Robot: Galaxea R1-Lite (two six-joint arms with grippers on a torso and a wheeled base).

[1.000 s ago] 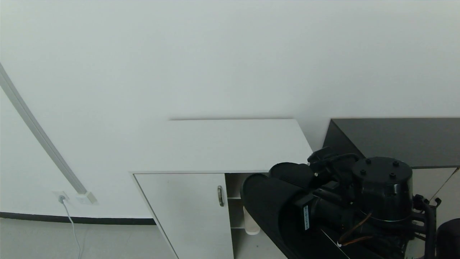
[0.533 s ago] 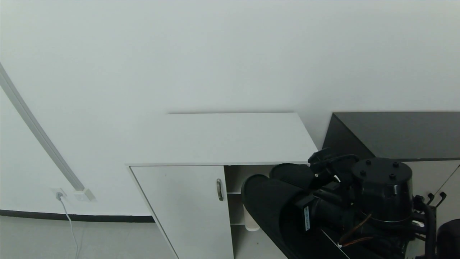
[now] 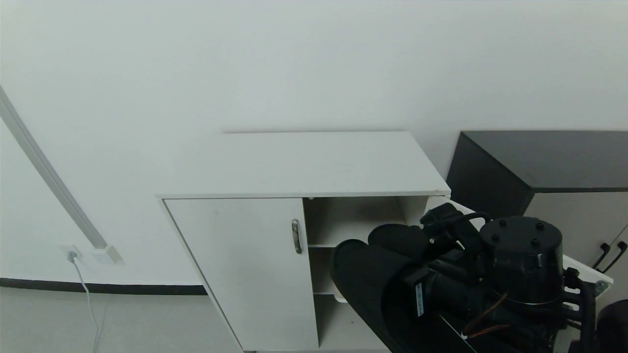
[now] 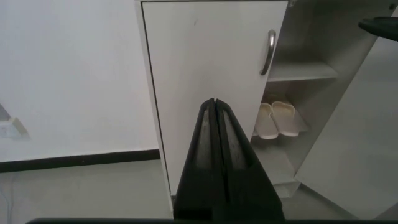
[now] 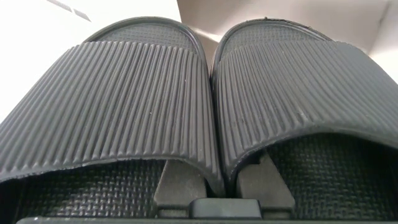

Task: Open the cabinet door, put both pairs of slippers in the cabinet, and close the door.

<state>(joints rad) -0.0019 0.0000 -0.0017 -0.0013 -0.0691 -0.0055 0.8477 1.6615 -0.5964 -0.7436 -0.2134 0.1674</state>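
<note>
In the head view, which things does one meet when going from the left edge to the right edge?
wall socket → closed cabinet door → door handle → black slippers → dark cabinet

Glossy black right arm (image 3: 490, 289) — round joint cap (image 3: 521, 235) with four screws, orange cable (image 3: 483, 311), white label (image 3: 418, 297).

Black slippers (image 3: 387, 260) hide part of the open cabinet's (image 3: 314, 162) interior.
</note>
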